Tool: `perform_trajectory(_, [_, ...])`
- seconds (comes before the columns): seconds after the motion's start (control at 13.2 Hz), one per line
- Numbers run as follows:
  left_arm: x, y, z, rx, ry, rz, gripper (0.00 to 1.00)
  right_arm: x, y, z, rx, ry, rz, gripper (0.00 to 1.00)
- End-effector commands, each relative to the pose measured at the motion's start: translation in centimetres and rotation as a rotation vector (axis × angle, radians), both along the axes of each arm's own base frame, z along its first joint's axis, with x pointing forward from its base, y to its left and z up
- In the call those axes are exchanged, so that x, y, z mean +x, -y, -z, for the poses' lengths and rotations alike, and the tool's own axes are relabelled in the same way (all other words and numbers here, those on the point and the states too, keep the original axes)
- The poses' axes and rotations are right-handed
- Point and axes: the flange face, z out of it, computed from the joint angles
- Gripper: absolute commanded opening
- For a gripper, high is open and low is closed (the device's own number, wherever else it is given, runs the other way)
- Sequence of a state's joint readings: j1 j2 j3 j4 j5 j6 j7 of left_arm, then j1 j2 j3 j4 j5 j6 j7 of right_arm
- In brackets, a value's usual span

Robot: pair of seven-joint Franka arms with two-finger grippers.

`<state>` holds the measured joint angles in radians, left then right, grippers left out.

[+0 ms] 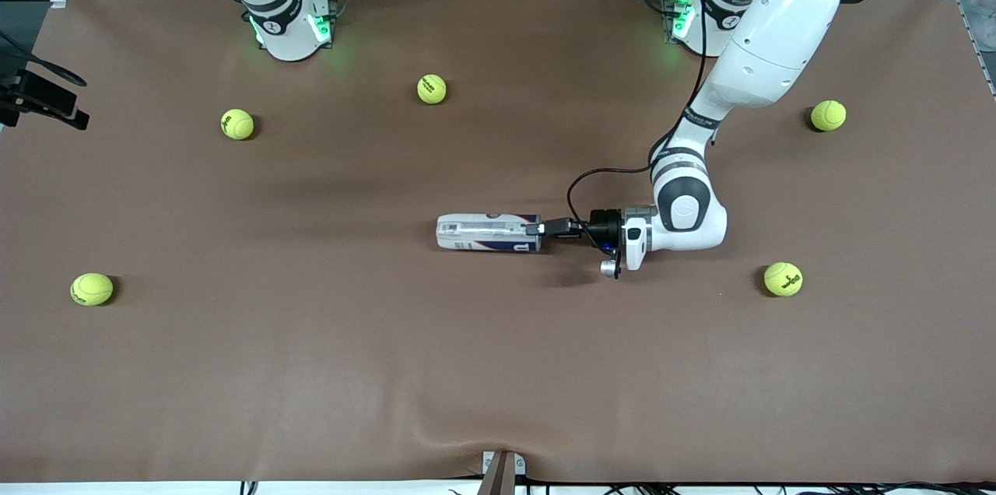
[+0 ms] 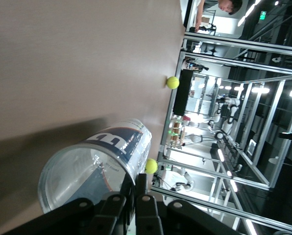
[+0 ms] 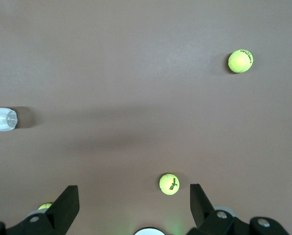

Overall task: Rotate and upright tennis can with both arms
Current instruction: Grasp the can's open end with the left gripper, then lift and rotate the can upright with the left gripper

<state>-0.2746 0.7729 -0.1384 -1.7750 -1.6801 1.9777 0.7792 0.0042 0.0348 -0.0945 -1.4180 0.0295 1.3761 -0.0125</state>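
The tennis can (image 1: 488,233) lies on its side in the middle of the table, with its clear wall and white and navy label showing. My left gripper (image 1: 537,229) is low over the table and shut on the rim at the can's open end, which points toward the left arm's end of the table. In the left wrist view the fingers (image 2: 142,182) pinch the can's wall (image 2: 94,164) at the mouth. My right gripper (image 3: 133,200) is open and empty, high over the table near its base. The can shows at the edge of the right wrist view (image 3: 1,120).
Several yellow-green tennis balls lie scattered on the brown table (image 1: 311,370): one (image 1: 432,89) and another (image 1: 237,124) near the right arm's base, one (image 1: 92,289) at that end, and two (image 1: 828,115) (image 1: 783,279) at the left arm's end.
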Motion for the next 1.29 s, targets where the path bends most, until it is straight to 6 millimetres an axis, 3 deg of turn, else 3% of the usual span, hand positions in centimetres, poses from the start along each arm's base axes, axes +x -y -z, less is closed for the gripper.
perform_trajectory(0.0, [1.7, 0.7, -4.6, -0.033, -0.040, -0.020, 0.00, 0.0, 0.3, -0.2, 0.010, -0.002, -0.007, 1.00])
perform_trajectory(0.3, [4.2, 0.6, -12.1, 0.056, -0.098, 0.043, 0.00, 0.0, 0.3, -0.2, 0.010, -0.002, -0.007, 1.00])
perform_trajectory(0.61, [5.9, 0.9, -17.7, 0.206, -0.138, 0.077, 0.00, 0.0, 0.4, -0.2, 0.010, -0.002, -0.005, 1.00])
perform_trajectory(0.91, [7.1, 2.1, -22.2, 0.438, -0.156, 0.102, 0.00, 0.0, 0.4, -0.2, 0.010, -0.002, -0.005, 1.00])
perform_trajectory(1.21, [6.3, 5.0, -25.6, 0.696, -0.185, 0.065, 0.00, 0.0, 0.3, -0.2, 0.010, -0.002, -0.005, 1.00])
